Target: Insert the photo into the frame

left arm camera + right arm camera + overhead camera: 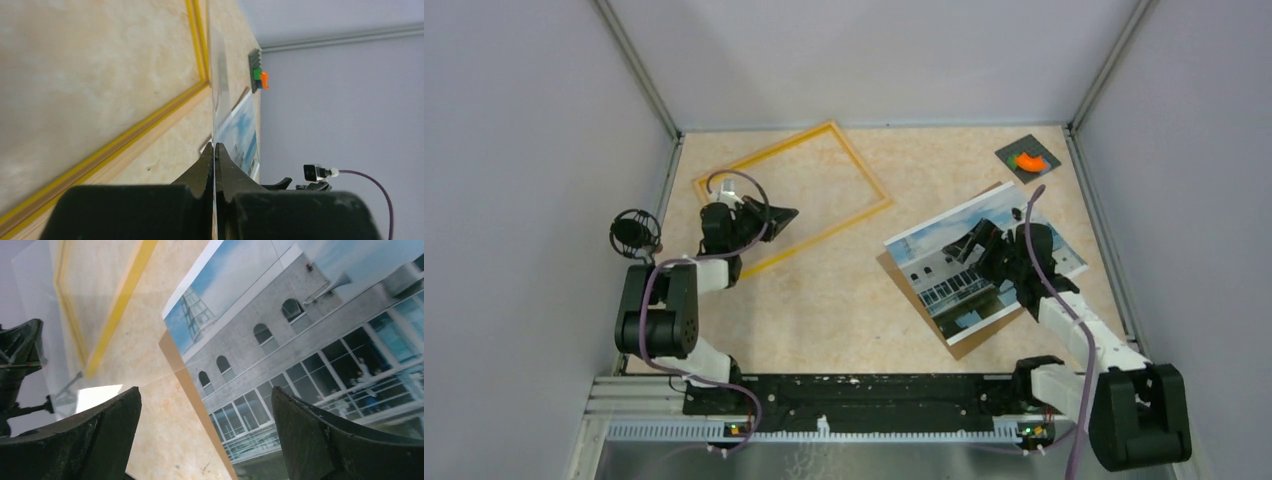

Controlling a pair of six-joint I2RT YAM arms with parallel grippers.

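Left jaws clench a thin clear sheet (pixel 219 85), which might slip; right jaws gape above the white-bordered building photo (pixel 310 330), risking a creasing pinch.

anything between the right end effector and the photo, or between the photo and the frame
Nothing visible stands between the open right end effector and the photo below it. Toward the frame, the left end effector holds a clear pane on edge over it, likely in the way.
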